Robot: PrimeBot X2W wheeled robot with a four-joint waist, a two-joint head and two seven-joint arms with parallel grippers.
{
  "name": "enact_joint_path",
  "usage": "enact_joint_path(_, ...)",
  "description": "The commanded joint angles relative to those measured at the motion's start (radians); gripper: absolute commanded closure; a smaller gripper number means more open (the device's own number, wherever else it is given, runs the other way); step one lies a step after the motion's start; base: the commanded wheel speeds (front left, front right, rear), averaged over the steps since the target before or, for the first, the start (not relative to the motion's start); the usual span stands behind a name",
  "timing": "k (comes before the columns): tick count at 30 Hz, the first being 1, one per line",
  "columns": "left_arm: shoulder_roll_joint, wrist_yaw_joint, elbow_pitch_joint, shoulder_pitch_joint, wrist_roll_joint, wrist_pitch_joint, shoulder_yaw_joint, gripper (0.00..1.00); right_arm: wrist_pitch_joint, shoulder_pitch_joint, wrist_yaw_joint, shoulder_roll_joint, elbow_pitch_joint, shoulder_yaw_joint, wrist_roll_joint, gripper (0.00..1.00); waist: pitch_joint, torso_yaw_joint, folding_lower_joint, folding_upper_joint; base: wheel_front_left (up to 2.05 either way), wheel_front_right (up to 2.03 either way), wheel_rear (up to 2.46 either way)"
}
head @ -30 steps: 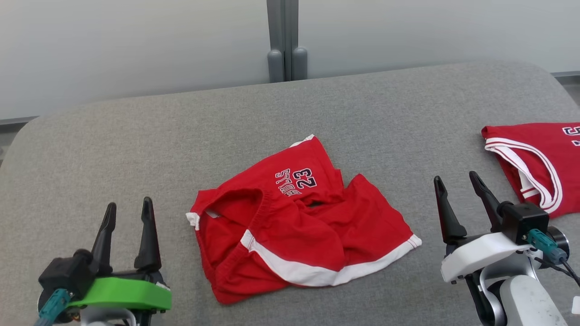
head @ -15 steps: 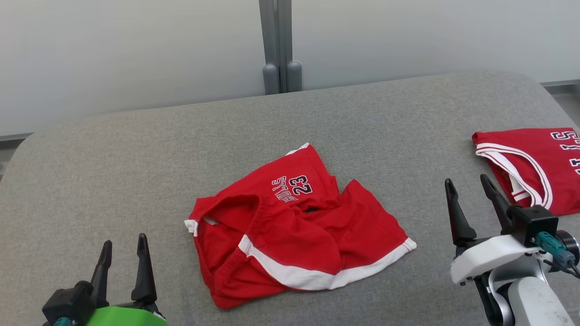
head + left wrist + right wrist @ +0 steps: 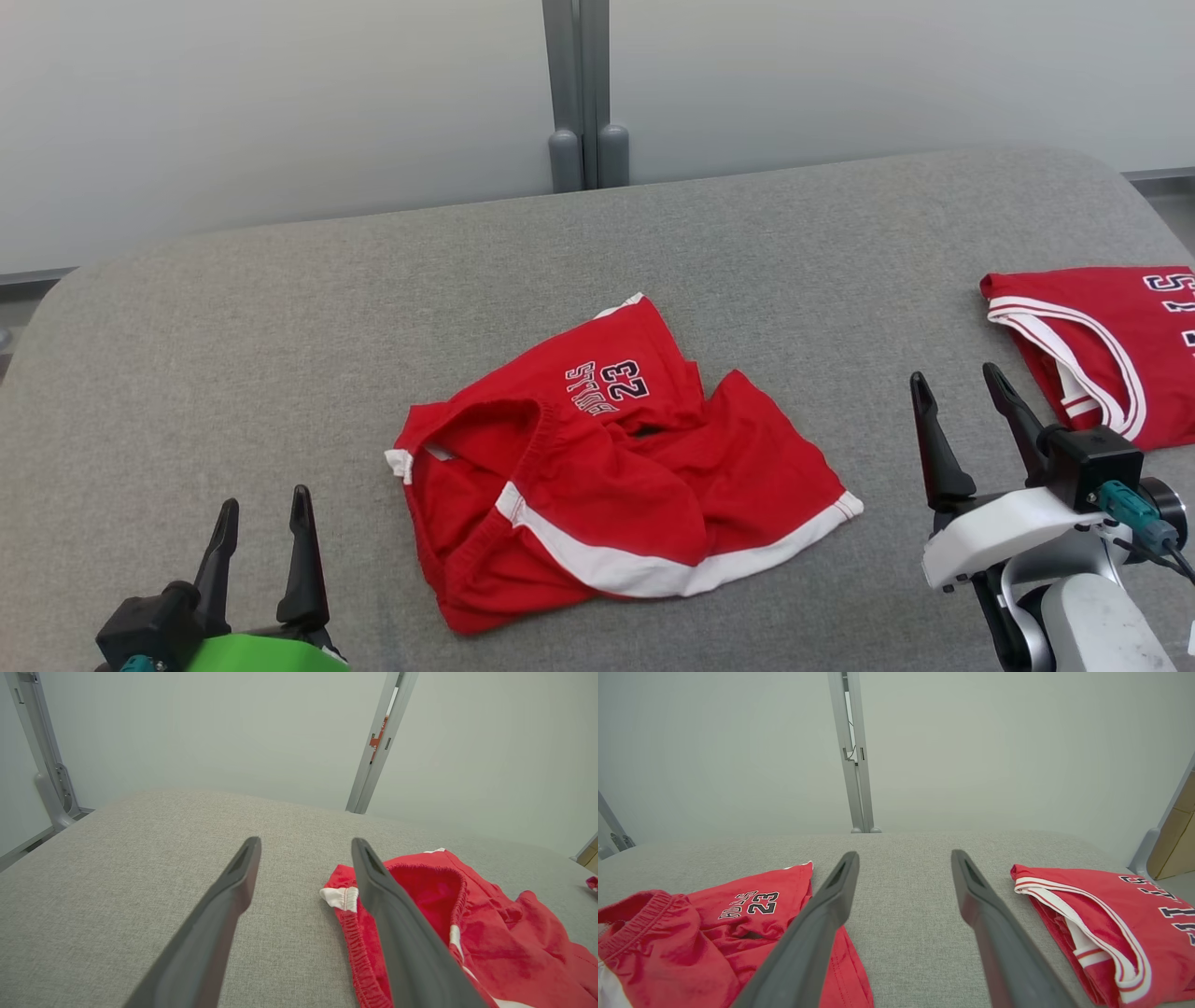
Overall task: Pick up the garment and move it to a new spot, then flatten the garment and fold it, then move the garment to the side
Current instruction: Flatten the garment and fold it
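Across the middle of the head view, the garment (image 3: 616, 467) lies crumpled on a grey padded surface (image 3: 280, 308) with rounded corners and a coarse woven texture. It is a pair of red shorts in soft, matte cloth. The gathered elastic waistband gapes toward the left of the frame, a broad white band curves along the lower hem, and a dark "23" outlined in white sits with lettering near the upper edge. One leg is folded over the other, which leaves ridges and a small dark hollow at the centre.

At the right edge of the frame a jersey (image 3: 1102, 345), red with white-striped trim, lies flat and well apart from the shorts.

The left gripper (image 3: 264, 497) hovers at the lower left with its two long dark fingers spread wide and nothing between them. The right gripper (image 3: 955, 373) stands at the lower right, between the two red pieces, just as widely parted and empty. Bare grey weave separates each gripper from the garment.

Behind the surface rises a pale, smooth wall (image 3: 280, 93), split by a grey metal post (image 3: 581, 93).
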Motion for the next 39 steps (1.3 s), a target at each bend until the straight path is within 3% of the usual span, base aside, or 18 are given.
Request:
enact_joint_path(1,-0.003,-0.003,0.000,-0.008,0.005,-0.002,0.006,0.00,0.001,0.010,-0.002,-0.001,0.001,0.001,-0.004,0.00,0.000,0.000,0.0000,0.0000,0.00,0.00,0.00)
enact_joint_path(11,-0.005,-0.010,0.001,-0.015,0.029,-0.002,-0.001,0.00,0.009,-0.002,-0.002,-0.006,0.006,0.013,0.005,0.00,0.006,-0.004,0.0000,0.0000,0.00,0.00,0.00)
enact_joint_path(14,0.004,-0.019,-0.004,-0.040,0.049,0.027,-0.039,0.00,0.070,0.013,-0.002,-0.012,0.027,0.015,0.016,0.00,0.010,-0.003,0.0000,0.0000,0.00,0.00,0.00)
enact_joint_path(21,0.006,-0.068,0.019,-0.136,0.062,0.311,-0.228,0.00,0.268,0.014,-0.002,-0.067,0.069,0.062,0.026,0.00,0.031,-0.013,0.0000,0.0000,0.00,0.00,0.00)
enact_joint_path(27,-0.011,-0.059,0.042,-0.200,0.042,0.504,-0.299,0.00,0.383,-0.012,-0.002,-0.079,0.117,0.107,0.063,0.00,0.052,-0.027,0.0000,0.0000,0.00,0.00,0.00)
enact_joint_path(39,-0.004,-0.034,0.076,-0.274,0.078,0.589,-0.334,0.00,0.376,-0.154,-0.002,-0.064,0.289,0.208,0.112,0.00,0.101,-0.022,0.0000,0.0000,0.00,0.00,0.00)
